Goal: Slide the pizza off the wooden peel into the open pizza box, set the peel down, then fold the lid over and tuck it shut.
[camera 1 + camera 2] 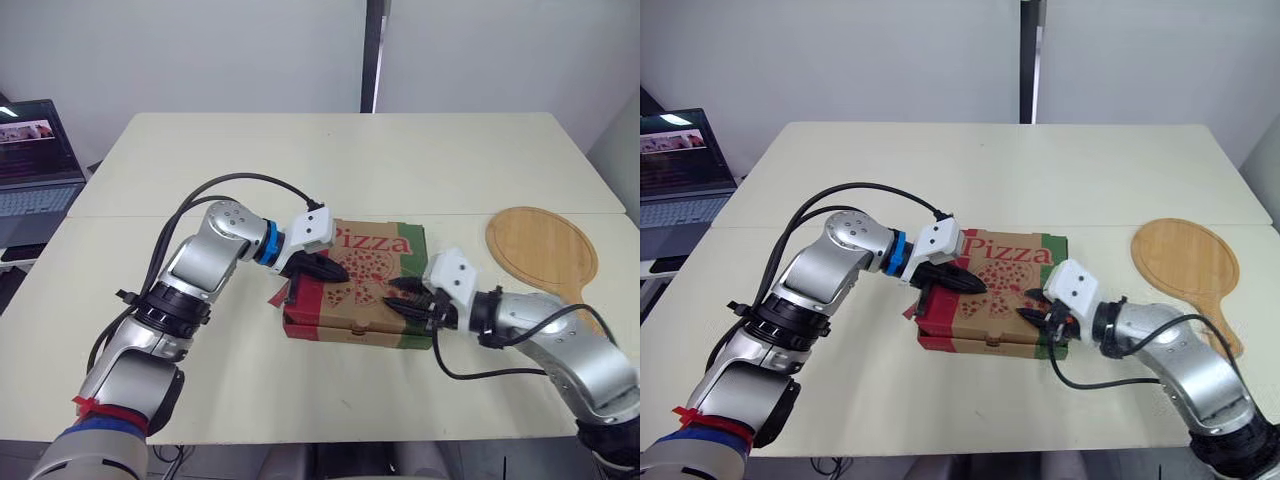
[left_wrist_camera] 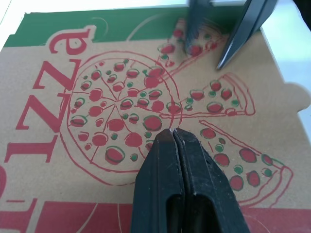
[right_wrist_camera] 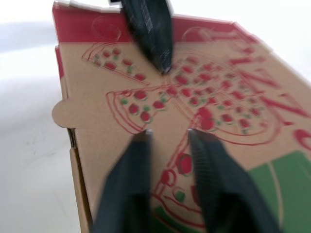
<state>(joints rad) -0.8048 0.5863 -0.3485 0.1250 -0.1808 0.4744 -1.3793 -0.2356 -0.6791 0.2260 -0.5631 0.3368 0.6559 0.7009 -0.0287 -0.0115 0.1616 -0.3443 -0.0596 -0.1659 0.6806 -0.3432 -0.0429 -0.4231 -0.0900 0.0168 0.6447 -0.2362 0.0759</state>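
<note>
The pizza box (image 1: 378, 258) lies on the table with its printed lid folded down over it. My left gripper (image 1: 342, 272) is shut, and its fingertips rest on the pizza drawing on the lid's left half (image 2: 173, 131). My right gripper (image 1: 400, 297) is closing, hovering at the lid's right front part, fingers (image 3: 141, 145) just above the cardboard. The two grippers point at each other across the lid. The wooden peel (image 1: 543, 250) lies flat on the table to the right of the box with nothing on it. The pizza is hidden inside the box.
A red flap (image 1: 279, 296) sticks out at the box's left front corner. An open laptop (image 1: 35, 160) stands off the table's far left. The cream table (image 1: 330, 160) stretches behind the box, and its front edge runs close below my arms.
</note>
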